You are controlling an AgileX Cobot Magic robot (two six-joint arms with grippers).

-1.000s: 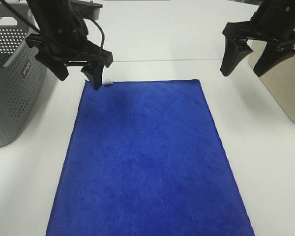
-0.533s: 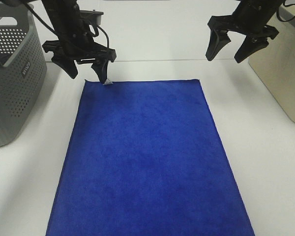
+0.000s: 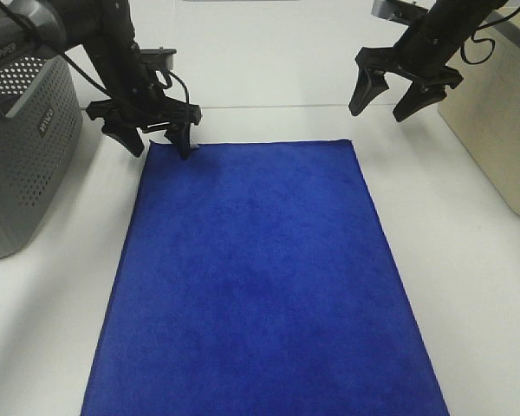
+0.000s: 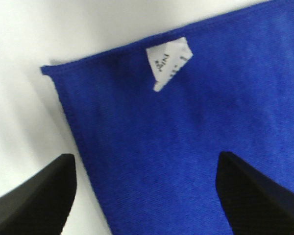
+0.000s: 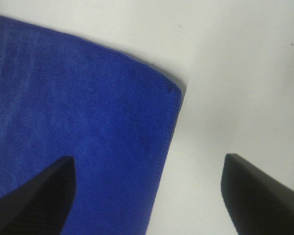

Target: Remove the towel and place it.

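The royal-blue towel lies flat and spread on the white table, running off the near edge of the high view. My left gripper is open over its far left corner, one finger by the small white tag. The left wrist view shows that corner between the two dark fingers. My right gripper is open and empty above the table just beyond the towel's far right corner. Neither gripper holds the towel.
A grey perforated basket stands at the left edge of the table. A beige box stands at the right edge. White table lies bare behind the towel and on both sides of it.
Both grippers have pulled back toward the far side of the table and look smaller, so lower. The left one stays over the tagged corner. The towel has not moved.
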